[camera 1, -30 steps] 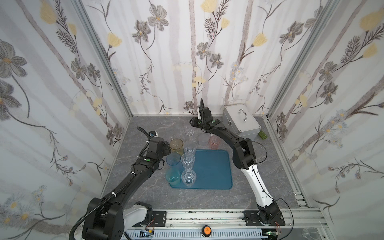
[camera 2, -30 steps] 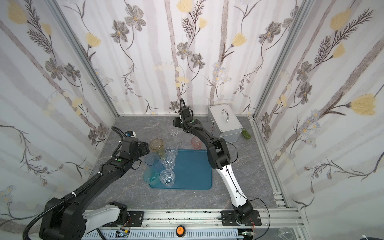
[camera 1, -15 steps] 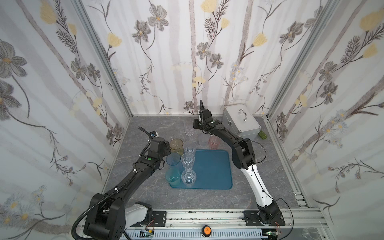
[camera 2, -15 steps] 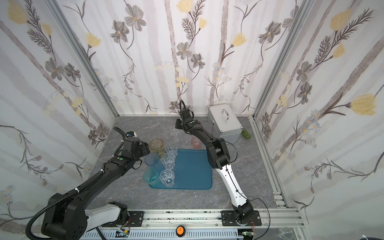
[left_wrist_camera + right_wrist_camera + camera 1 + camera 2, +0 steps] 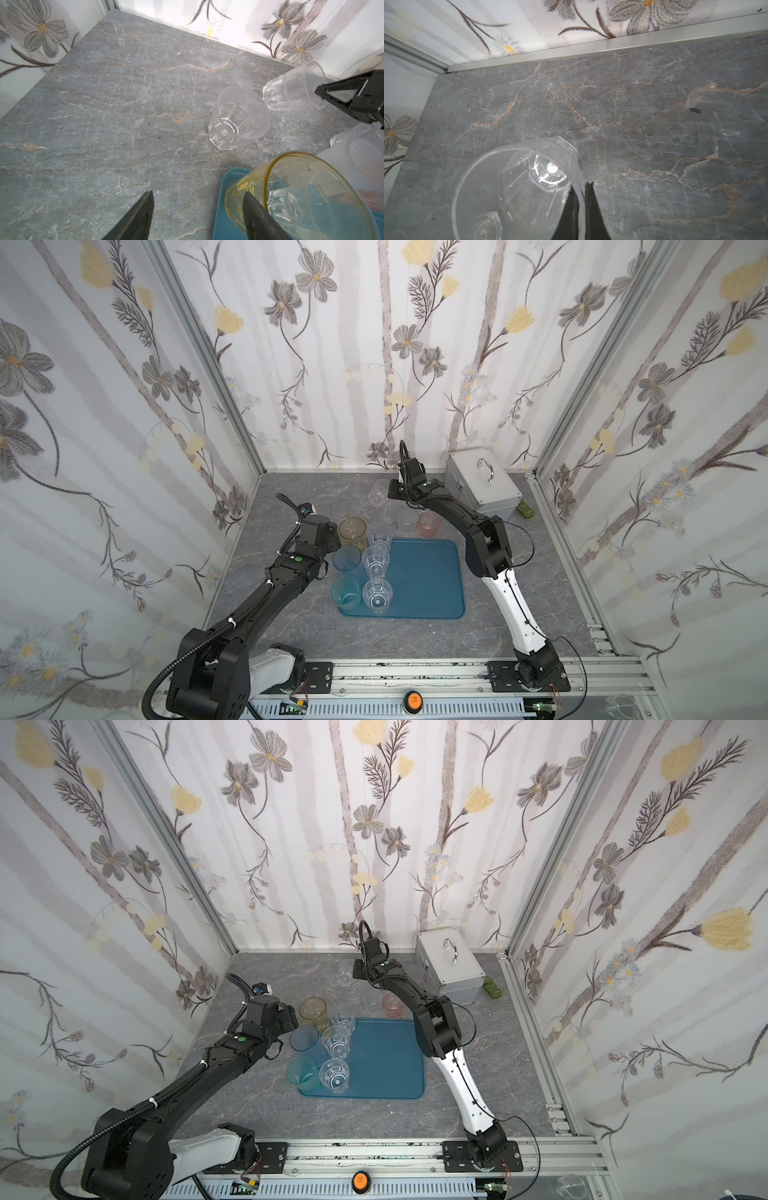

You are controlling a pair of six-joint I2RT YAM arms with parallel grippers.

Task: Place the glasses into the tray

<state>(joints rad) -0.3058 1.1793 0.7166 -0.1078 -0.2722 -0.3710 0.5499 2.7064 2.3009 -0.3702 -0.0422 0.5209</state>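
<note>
The teal-blue tray (image 5: 424, 580) (image 5: 386, 1060) lies mid-table. In its left part stand blue (image 5: 347, 558), teal (image 5: 345, 593) and three clear glasses (image 5: 376, 562); an amber glass (image 5: 352, 531) (image 5: 291, 187) stands at its far left corner. My right gripper (image 5: 392, 491) (image 5: 582, 187) is shut on the rim of a clear faceted glass (image 5: 376, 489) (image 5: 517, 187) (image 5: 291, 93), tilted near the back wall. Another clear glass (image 5: 239, 118) stands on the table beside it. My left gripper (image 5: 332, 537) (image 5: 197, 207) is open beside the amber glass, holding nothing.
A frosted glass (image 5: 406, 518) and a pink glass (image 5: 429, 522) stand on the table just behind the tray, under the right arm. A silver metal case (image 5: 482, 485) sits at the back right, a small green object (image 5: 524, 511) beside it.
The right gripper has closed onto the rim of the clear glass at the back. The left arm has hardly moved and stays open.
</note>
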